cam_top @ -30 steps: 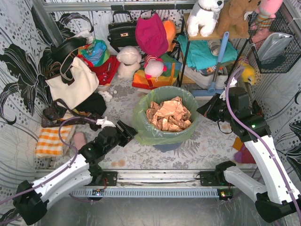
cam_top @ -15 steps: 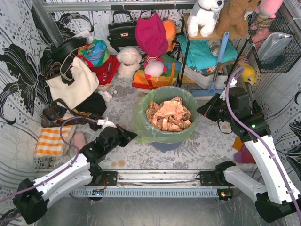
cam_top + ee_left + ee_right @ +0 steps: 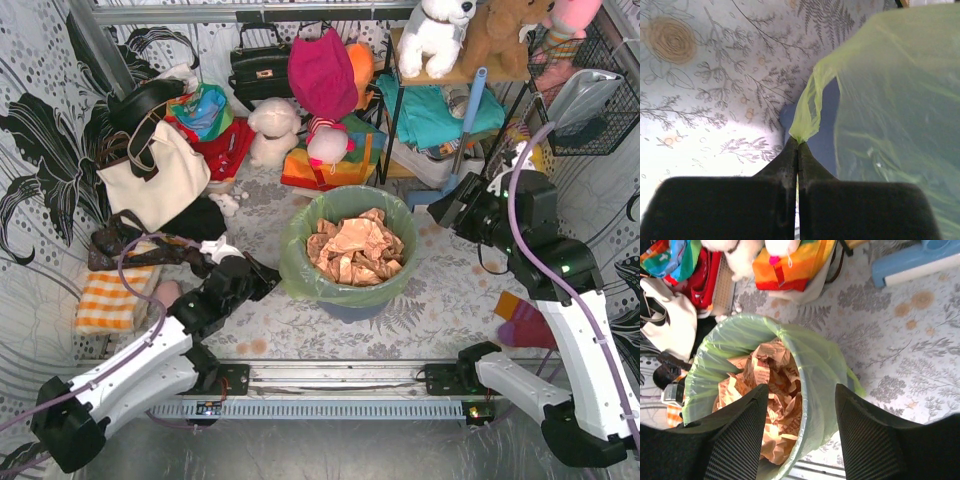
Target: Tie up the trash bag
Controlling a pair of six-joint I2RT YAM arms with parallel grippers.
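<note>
The trash bag (image 3: 300,262), thin light-green plastic, lines a blue-grey bin (image 3: 827,131) and holds crumpled brown paper (image 3: 352,248). My left gripper (image 3: 270,283) is at the bag's near-left side, shut on a pinched strip of its rim (image 3: 807,107); the fingertips (image 3: 790,150) meet with green plastic between them. My right gripper (image 3: 447,213) hovers open to the right of and above the bag, touching nothing. In the right wrist view the bag's right rim (image 3: 812,352) and the paper (image 3: 771,371) lie below the spread right gripper (image 3: 800,388).
A cream tote bag (image 3: 150,180) and dark bags sit at the left, with an orange striped cloth (image 3: 105,300) below them. Plush toys (image 3: 272,130) and a shelf rack (image 3: 440,110) stand behind the bin. A blue broom (image 3: 462,130) leans near the right gripper.
The left gripper has shut on the bag's rim and drawn slightly left. The right gripper has opened and moved up and to the right, away from the bag.
</note>
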